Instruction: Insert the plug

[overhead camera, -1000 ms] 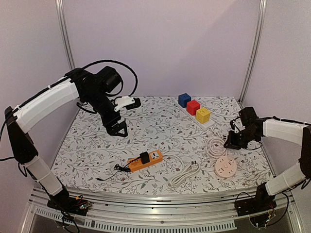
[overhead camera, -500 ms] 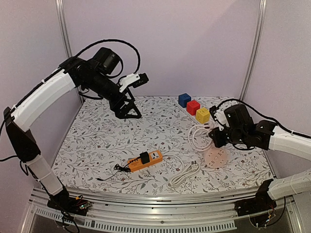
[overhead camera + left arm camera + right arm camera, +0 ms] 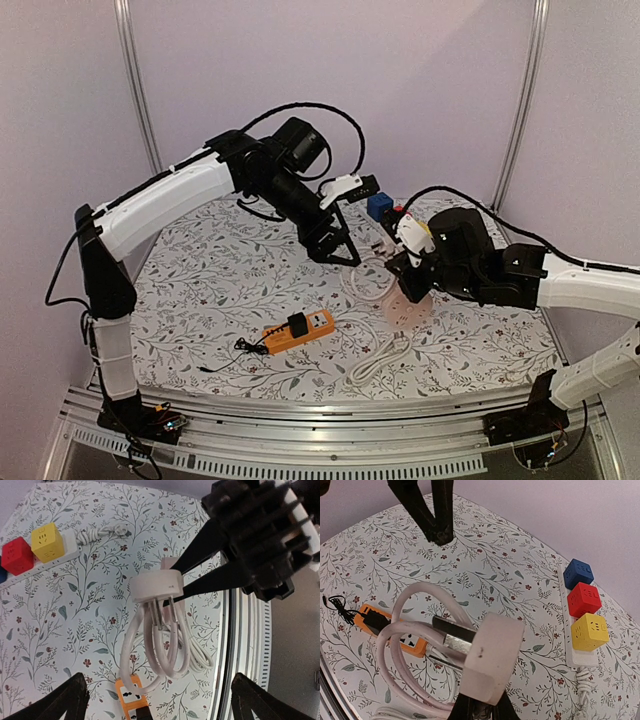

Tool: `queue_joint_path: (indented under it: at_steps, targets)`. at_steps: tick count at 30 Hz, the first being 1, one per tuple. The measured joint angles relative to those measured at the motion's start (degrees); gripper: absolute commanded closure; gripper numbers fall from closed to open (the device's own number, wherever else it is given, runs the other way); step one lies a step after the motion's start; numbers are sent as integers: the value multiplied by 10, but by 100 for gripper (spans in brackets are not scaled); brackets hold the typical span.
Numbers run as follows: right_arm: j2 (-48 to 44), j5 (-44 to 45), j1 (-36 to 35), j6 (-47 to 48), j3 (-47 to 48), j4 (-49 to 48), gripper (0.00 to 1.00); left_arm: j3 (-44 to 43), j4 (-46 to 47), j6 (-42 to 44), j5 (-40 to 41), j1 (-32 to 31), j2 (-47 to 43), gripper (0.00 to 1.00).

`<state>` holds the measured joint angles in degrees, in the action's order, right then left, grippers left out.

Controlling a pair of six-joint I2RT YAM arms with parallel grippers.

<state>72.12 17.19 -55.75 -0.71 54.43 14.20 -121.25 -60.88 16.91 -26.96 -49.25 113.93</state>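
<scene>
My right gripper (image 3: pixel 405 272) is shut on a pale pink plug (image 3: pixel 492 655) and holds it above the middle of the table. The plug's metal prongs (image 3: pixel 457 642) stick out and its pink cable (image 3: pixel 405 645) hangs in loops. The plug also shows in the left wrist view (image 3: pixel 155 585). The orange power strip (image 3: pixel 298 331) lies on the table below and to the left, with a black plug in one socket. My left gripper (image 3: pixel 338 250) is open and empty, raised just left of the held plug; its fingers (image 3: pixel 70 702) stand wide apart.
A white strip with blue (image 3: pixel 580 572), red (image 3: pixel 585 599) and yellow (image 3: pixel 590 630) cube sockets lies at the back right. A white cable with a plug (image 3: pixel 380 360) lies near the front, right of the orange strip. A thin black lead (image 3: pixel 240 350) trails left of it.
My right arm lifted the pink plug and its cable off the table's right side and carried them left to the middle. My left arm swung right toward the centre.
</scene>
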Motion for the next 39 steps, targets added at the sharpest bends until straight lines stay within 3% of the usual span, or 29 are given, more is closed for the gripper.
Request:
queue_joint_path:
  at_steps: [5,13,27,30,32,35,37,39]
  targets:
    - [2,1,-2,-6,21,-14,100,14,-3,2,-22,-3,-1,0]
    - [2,-17,-16,-8,23,-36,100,17,12,9,52,-6,-1,5]
    - [-1,-46,-16,-19,24,-42,100,24,4,21,7,-10,-1,100]
    - [-6,-54,-16,-19,24,-36,98,25,2,20,1,-10,-1,100]
    - [-10,-57,-16,-19,24,-32,74,25,2,20,-3,-10,-1,100]
    - [-19,-72,-16,-18,24,-37,28,25,-2,26,-9,-12,-1,100]
    - [-33,-88,-16,-13,24,-52,13,25,-16,33,-9,-16,0,100]
    - [-55,-106,-16,4,24,-60,8,21,-31,44,-9,-18,0,100]
